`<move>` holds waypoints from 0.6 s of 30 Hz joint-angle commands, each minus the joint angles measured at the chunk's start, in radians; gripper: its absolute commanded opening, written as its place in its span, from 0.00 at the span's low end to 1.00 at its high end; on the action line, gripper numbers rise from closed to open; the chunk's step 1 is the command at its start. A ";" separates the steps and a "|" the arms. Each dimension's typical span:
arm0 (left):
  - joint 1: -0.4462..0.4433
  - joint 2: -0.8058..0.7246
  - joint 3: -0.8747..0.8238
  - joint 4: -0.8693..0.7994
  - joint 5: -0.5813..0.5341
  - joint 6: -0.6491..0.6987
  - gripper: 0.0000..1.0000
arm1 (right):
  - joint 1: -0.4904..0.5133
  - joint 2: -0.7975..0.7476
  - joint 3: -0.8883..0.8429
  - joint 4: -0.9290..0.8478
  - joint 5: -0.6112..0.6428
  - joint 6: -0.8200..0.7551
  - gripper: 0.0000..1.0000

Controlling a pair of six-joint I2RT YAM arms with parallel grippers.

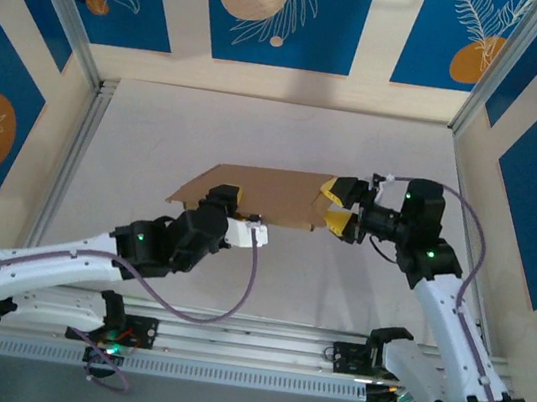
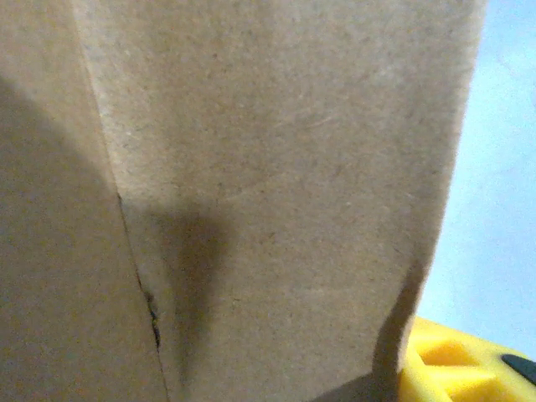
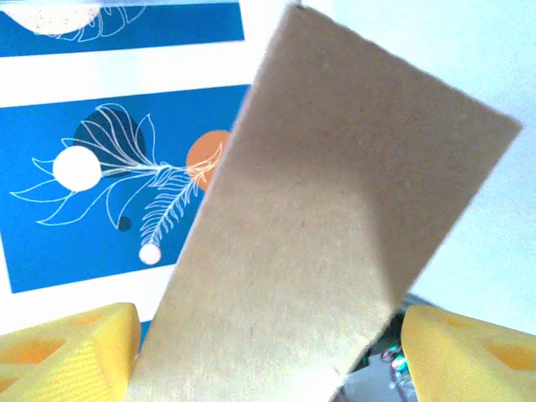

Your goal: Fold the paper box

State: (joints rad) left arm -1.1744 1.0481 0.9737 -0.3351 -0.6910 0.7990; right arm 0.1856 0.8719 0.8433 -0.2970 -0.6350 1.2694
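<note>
The paper box (image 1: 260, 192) is a plain brown cardboard sheet held up off the white table, between the two arms. My left gripper (image 1: 223, 197) is shut on its near left edge. In the left wrist view the cardboard (image 2: 276, 167) covers nearly everything, with a crease and a short slit, and one yellow finger (image 2: 456, 364) shows at the bottom right. My right gripper (image 1: 337, 204) stands open around the sheet's right end. In the right wrist view a flap (image 3: 335, 209) rises between the spread yellow fingers (image 3: 67, 347), and there is a gap beside the right one.
Blue and white patterned walls (image 1: 287, 12) close in the table (image 1: 259, 129) on three sides. Aluminium posts stand at the back corners. A metal rail (image 1: 247, 344) with both arm bases runs along the near edge. A purple cable (image 1: 233, 302) loops from the left arm.
</note>
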 commanded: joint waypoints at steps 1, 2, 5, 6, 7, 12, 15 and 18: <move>0.025 0.048 0.135 -0.340 0.117 -0.191 0.49 | -0.019 -0.033 0.088 -0.350 0.106 -0.274 0.83; 0.030 0.074 0.175 -0.417 0.159 -0.220 0.49 | -0.019 -0.038 0.121 -0.397 0.135 -0.339 0.82; 0.039 0.157 0.282 -0.570 0.227 -0.263 0.50 | -0.016 -0.052 0.198 -0.501 0.236 -0.477 0.80; 0.042 0.181 0.307 -0.603 0.245 -0.268 0.50 | -0.009 -0.054 0.216 -0.523 0.265 -0.510 0.80; 0.051 0.206 0.330 -0.631 0.265 -0.267 0.51 | 0.002 -0.056 0.232 -0.541 0.306 -0.548 0.79; 0.118 0.342 0.451 -0.695 0.396 -0.268 0.52 | 0.087 -0.063 0.275 -0.581 0.557 -0.781 0.69; 0.138 0.438 0.518 -0.742 0.447 -0.259 0.52 | 0.140 -0.080 0.273 -0.568 0.675 -0.938 0.66; 0.159 0.509 0.552 -0.757 0.514 -0.252 0.52 | 0.174 -0.112 0.243 -0.524 0.606 -1.141 0.65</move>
State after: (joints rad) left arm -1.0313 1.5196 1.4818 -1.0191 -0.2855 0.5545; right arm 0.3328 0.7971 1.0924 -0.8207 -0.0742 0.3908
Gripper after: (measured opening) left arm 0.526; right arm 0.653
